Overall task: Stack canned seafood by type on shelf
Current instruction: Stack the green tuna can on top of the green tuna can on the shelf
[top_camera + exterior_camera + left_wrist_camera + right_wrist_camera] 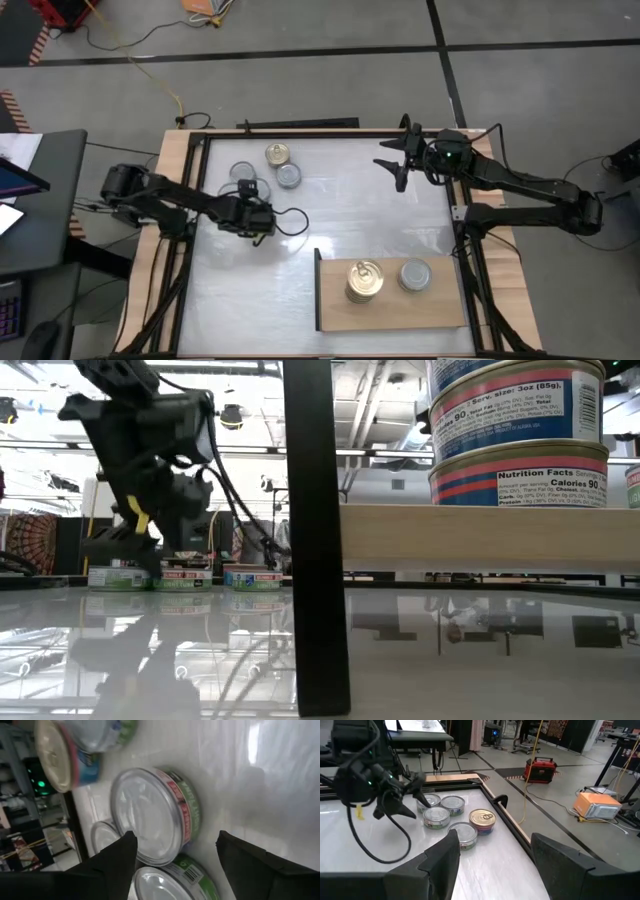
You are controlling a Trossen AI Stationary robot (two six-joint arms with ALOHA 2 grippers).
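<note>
Tins (262, 180) cluster on the desk (340, 200) at its far left, five or so, one gold-lidded (277, 154). Left gripper (247, 190) hangs low over them, jaws apart just short of a silver-lidded tin (150, 822). Right gripper (392, 160) waits far right, jaws apart, empty. Shelf (390, 300) at the near edge carries a gold-lidded stack (364, 279) and a grey tin (415, 274).

Bright, even overhead light; white table (330, 200) glares and mirrors ceiling lamps. Left wrist view motion-blurred. Low view: foreground black post (315, 540) soft.

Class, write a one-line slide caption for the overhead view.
Left gripper open at loose tins; one stack and a grey tin on the shelf.
</note>
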